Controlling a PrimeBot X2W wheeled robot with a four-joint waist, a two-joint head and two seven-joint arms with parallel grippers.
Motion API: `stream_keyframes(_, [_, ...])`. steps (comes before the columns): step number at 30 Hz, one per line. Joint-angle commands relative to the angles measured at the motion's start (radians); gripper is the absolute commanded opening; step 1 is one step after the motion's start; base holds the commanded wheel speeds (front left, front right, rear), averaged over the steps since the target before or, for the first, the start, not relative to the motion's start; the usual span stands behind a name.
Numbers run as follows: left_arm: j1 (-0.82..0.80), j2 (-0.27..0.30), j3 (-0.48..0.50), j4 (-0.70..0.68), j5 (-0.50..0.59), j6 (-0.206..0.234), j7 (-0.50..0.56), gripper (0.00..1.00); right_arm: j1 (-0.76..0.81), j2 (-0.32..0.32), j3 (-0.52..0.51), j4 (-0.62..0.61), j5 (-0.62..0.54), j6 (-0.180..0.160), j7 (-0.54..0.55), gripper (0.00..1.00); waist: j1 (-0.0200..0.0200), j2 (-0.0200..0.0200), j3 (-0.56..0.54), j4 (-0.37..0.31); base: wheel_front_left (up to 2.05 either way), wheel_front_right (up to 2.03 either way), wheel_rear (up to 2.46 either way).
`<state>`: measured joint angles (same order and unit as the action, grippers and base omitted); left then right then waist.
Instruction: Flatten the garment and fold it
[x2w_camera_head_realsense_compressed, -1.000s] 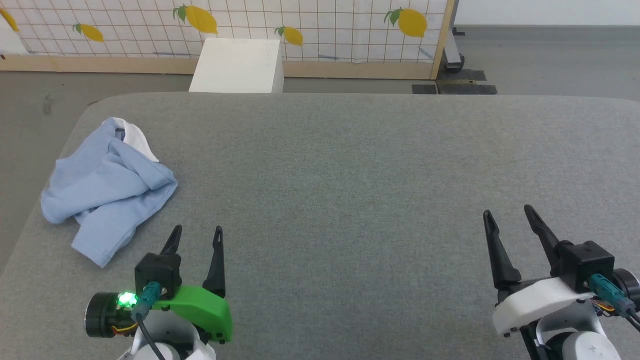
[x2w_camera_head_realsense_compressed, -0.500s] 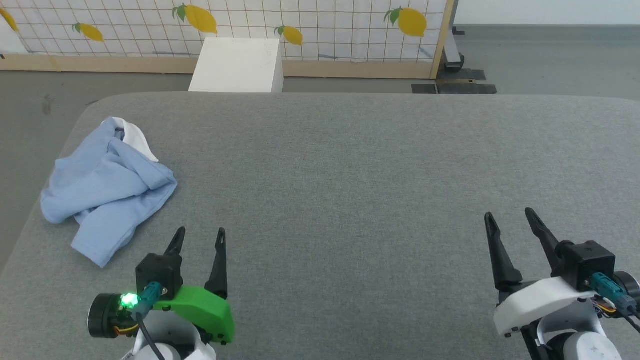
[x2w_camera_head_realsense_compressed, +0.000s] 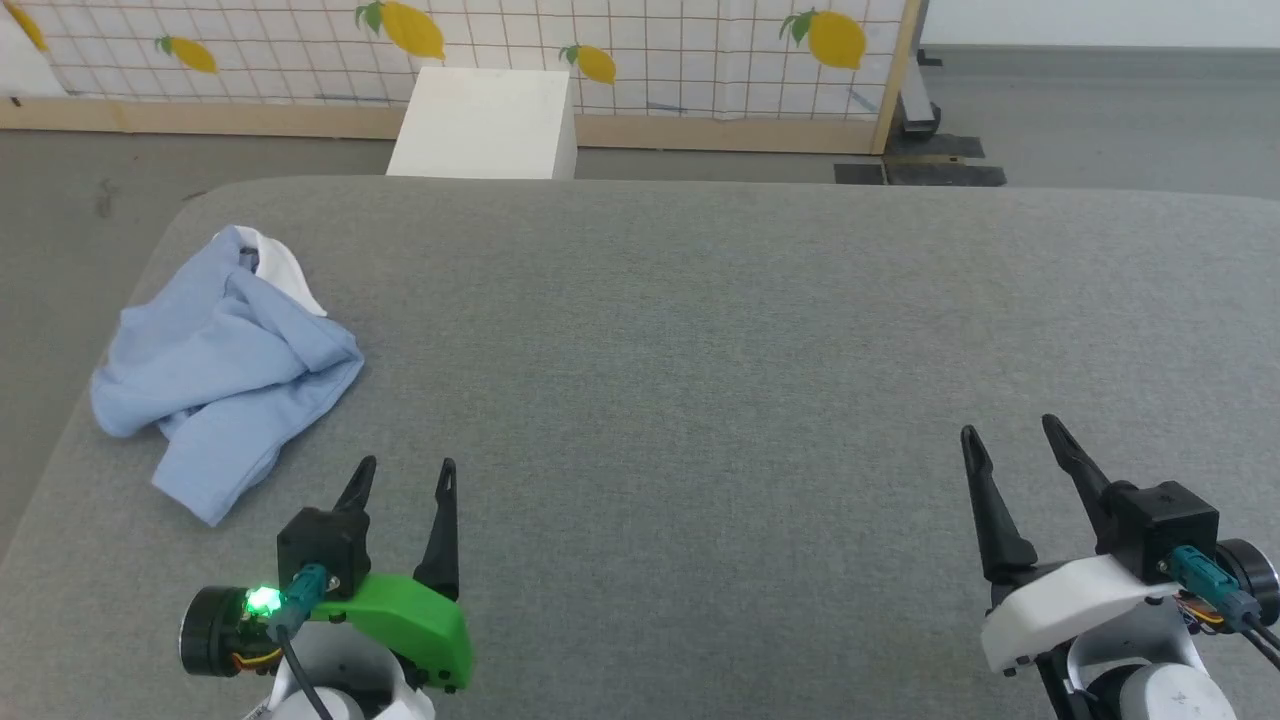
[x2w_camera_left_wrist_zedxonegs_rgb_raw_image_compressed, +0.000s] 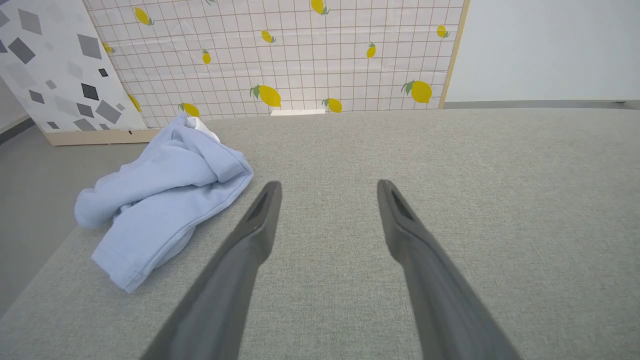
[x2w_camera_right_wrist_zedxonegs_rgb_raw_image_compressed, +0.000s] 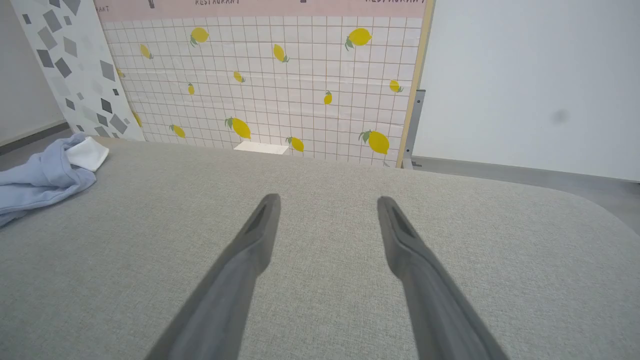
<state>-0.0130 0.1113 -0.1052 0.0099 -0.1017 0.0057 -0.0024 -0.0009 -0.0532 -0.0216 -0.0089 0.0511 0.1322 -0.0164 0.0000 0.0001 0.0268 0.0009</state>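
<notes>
Two grippers, left gripper and right gripper, stand wide open and hold nothing above the grey table. The garment lies crumpled at the table's left edge, near the left gripper.

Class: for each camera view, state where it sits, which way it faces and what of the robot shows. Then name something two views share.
Head view: on the head, facing forward and down over the grey table; left gripper and right gripper show, open.
Left wrist view: on the left wrist, facing along its fingers, past the blue shirt.
Right wrist view: on the right wrist, facing along its fingers towards the lemon screen.
Shared: all three show the shirt and screen.
</notes>
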Motion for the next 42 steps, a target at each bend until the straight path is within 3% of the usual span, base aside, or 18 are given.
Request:
stream_keyframes(1, [-0.007, 0.012, -0.001, 0.002, -0.011, 0.007, -0.001, 1.00, -0.012, 0.003, 0.003, -0.005, -0.010, -0.001, -0.004, 1.00, 0.0000, -0.0001, 0.002, 0.010, 0.00, 0.00, 0.00])
stream_keyframes(29, [-0.028, 0.054, -0.038, 0.020, 0.018, 0.040, -0.021, 1.00, 0.051, 0.003, 0.033, -0.038, 0.069, -0.002, 0.016, 1.00, 0.0000, -0.0001, -0.023, 0.321, 0.00, 0.00, 0.00])
stream_keyframes(42, [-0.038, 0.063, -0.057, 0.028, 0.024, 0.048, -0.028, 1.00, 0.073, 0.003, 0.055, -0.042, 0.090, -0.002, 0.021, 1.00, 0.0000, -0.0001, -0.040, 0.403, 0.00, 0.00, 0.00])
